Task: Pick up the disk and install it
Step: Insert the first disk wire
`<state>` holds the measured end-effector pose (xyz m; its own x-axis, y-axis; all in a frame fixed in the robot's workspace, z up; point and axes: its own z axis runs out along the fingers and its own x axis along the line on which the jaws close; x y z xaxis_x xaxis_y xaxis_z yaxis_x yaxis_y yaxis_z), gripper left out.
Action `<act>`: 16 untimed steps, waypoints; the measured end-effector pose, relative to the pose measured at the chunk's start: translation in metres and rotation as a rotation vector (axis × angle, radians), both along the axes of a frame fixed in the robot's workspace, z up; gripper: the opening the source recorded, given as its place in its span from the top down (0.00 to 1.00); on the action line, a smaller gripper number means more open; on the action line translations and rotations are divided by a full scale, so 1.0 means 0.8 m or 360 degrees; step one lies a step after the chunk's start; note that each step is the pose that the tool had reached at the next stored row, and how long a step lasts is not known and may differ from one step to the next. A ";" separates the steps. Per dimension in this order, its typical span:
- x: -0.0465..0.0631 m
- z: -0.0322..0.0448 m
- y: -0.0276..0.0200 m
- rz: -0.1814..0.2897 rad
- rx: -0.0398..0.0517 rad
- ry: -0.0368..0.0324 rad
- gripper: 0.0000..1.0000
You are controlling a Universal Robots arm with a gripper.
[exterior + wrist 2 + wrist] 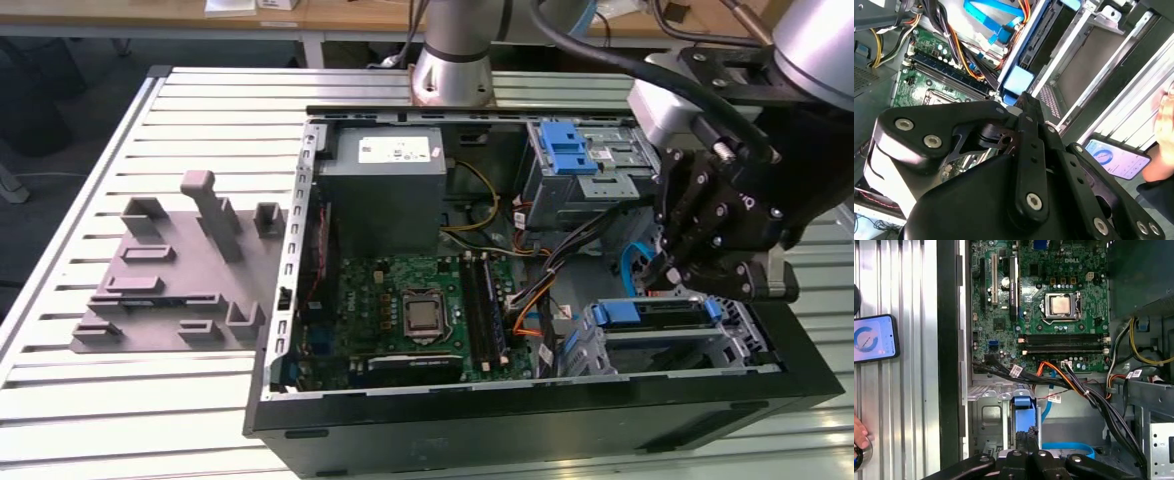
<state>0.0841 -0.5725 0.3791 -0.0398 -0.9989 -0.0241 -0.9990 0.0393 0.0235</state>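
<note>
The open computer case (534, 400) lies on its side on the slatted metal bench (174, 400), and everything of note sits in or beside it. The gripper (707, 285) hangs over the corner of the case nearest the exterior view's right, above a silver drive cage (667, 340). Its two black fingers (1026, 440) stand close together with their tips right at the blue plastic end of the disk (1023, 407), which sits on edge in that cage; whether the tips actually pinch the carrier or only touch it, I cannot tell. In the second wrist view the same blue end (1018, 82) shows just past the fingertips, beside the cage's metal rails. Toward the middle of the case lies the green motherboard (400, 310) with its bare processor (423, 313), and a bundle of black, orange and blue cables (1079, 385) crosses between board and cage. At the far side of the case from the disk sits the grey power supply (387, 190), with a second blue-latched cage (587, 160) next to it. On the bench off the case's side, toward the exterior view's left, stands a grey fixture (180, 270). A phone (874, 338) lies on the bench just outside the case wall, and a person's hand (859, 432) rests near it.
</note>
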 end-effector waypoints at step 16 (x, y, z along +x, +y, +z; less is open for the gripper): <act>0.060 -0.0025 0.0197 -0.0008 0.0000 0.0002 0.89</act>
